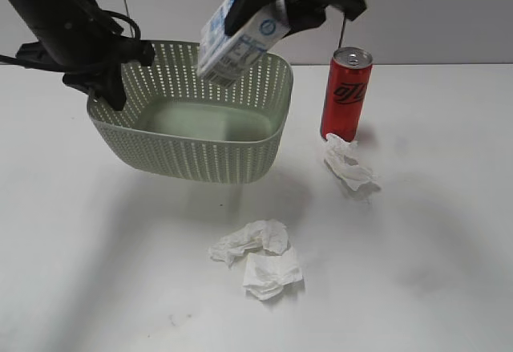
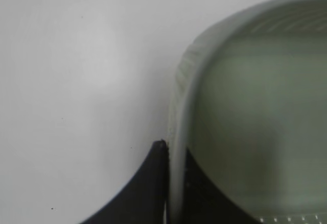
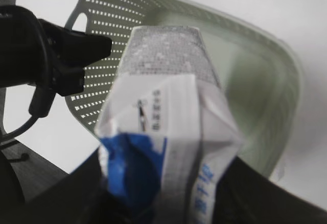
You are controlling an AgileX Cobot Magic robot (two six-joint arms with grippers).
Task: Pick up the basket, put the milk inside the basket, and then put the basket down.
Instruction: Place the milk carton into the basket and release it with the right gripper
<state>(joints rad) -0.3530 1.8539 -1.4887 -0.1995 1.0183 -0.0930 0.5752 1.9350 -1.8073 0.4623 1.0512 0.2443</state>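
Observation:
The pale green basket [image 1: 200, 147] hangs tilted a little above the white table, its shadow below it. My left gripper [image 1: 112, 87] is shut on the basket's left rim; the left wrist view shows the rim [image 2: 179, 147] pinched between my two black fingers [image 2: 173, 183]. My right gripper [image 1: 268, 3] is shut on the milk [image 1: 236, 43], a white and blue carton held tilted above the basket's far rim. In the right wrist view the milk [image 3: 168, 117] fills the middle, between my fingers [image 3: 163, 203], with the basket [image 3: 255, 81] behind it.
A tall red soda can [image 1: 345, 94] stands right of the basket. A crumpled white tissue [image 1: 346, 162] lies in front of the can. Two more crumpled tissues [image 1: 260, 257] lie in front of the basket.

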